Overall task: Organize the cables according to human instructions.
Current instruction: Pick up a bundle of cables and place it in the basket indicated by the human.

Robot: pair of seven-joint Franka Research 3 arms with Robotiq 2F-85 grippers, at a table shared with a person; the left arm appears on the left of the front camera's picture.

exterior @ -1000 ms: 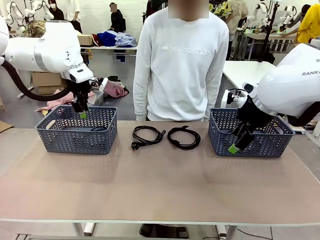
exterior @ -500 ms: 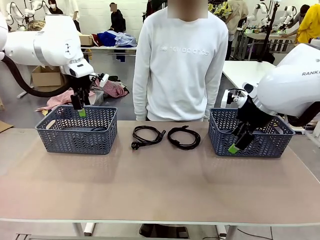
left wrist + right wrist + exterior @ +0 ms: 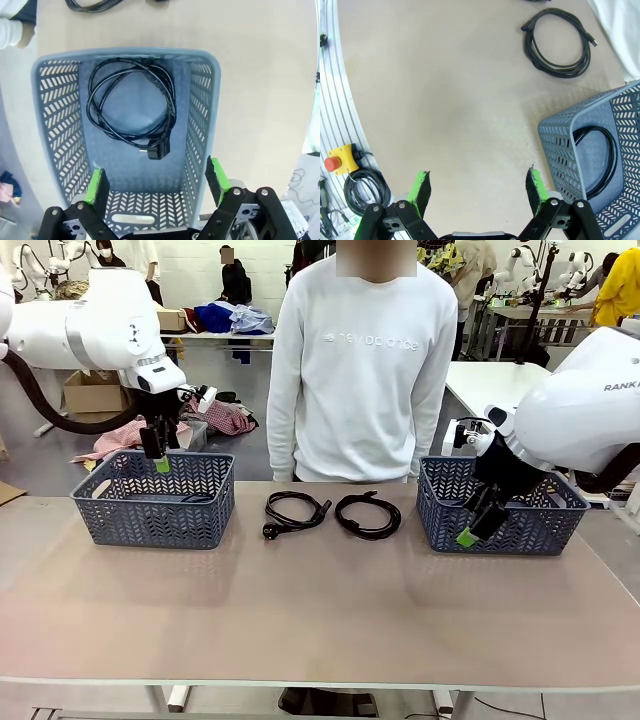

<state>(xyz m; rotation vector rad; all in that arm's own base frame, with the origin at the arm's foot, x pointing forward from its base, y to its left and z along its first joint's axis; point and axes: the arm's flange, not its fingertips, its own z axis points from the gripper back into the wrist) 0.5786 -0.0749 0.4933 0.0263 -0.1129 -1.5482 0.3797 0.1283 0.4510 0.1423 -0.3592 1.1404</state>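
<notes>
Cable (image 3: 131,107) sits in left basket (image 3: 50,125) under spread, empty left gripper (image 3: 156,172); right gripper (image 3: 479,176) spread too; next: cue from person (image 3: 360,370), then grab table cable (image 3: 296,510).

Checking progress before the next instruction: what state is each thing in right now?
left grey slotted plastic basket: holds one coiled black rubber cable.
right grey slotted plastic basket: holds a second coiled cable.
two more coiled cables: loose on the table, between the baskets.
left gripper: open, empty, above the left basket.
right gripper: open, empty, at the right basket's near corner.
</notes>
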